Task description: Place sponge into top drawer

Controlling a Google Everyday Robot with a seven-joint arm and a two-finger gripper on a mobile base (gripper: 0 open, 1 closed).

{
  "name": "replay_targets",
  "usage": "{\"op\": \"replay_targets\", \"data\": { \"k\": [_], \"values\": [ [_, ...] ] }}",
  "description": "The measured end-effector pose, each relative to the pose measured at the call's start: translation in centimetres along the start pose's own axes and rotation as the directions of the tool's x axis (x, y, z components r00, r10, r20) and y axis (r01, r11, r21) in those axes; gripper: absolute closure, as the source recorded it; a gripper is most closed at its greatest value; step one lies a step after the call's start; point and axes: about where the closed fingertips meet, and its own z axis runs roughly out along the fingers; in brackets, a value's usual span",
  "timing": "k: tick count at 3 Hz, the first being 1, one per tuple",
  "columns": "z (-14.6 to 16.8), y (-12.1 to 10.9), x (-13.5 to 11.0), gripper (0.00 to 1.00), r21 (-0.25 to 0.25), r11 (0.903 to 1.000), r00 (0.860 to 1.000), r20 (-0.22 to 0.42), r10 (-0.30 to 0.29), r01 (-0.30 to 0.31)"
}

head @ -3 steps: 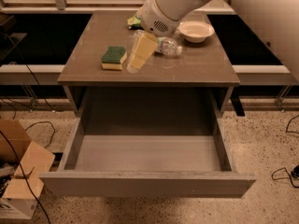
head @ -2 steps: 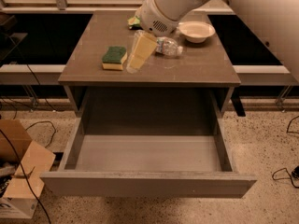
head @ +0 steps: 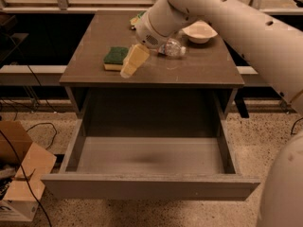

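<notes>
The sponge (head: 115, 58), dark green on top with yellow foam beneath, lies flat on the left part of the tabletop (head: 199, 67). My gripper (head: 132, 62), cream-coloured, hangs tilted just to the right of the sponge, close beside it and low over the tabletop. It holds nothing that I can see. The top drawer (head: 150, 186) is pulled fully out below the tabletop, and its grey floor (head: 151, 155) is bare. My white arm (head: 236, 22) reaches in from the upper right.
A white bowl (head: 200, 31) stands at the back right of the tabletop. A clear plastic bottle (head: 172, 48) lies next to my wrist. A green bag (head: 136, 20) sits partly hidden behind the arm. A cardboard box (head: 20, 183) and cables are on the floor at left.
My gripper has shifted slightly left and down, closer to the sponge. The sponge and the drawer have not moved.
</notes>
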Motion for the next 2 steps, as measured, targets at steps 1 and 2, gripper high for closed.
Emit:
{"op": "replay_targets", "data": {
  "k": [1,2],
  "values": [
    [4.2,-2.5,2.0,0.0,-0.02,0.997,0.995,0.066,0.076,-0.075],
    [6.9,-3.9,2.7,0.0,-0.048,0.9939,0.99,0.094,0.103,-0.099]
  ]
}}
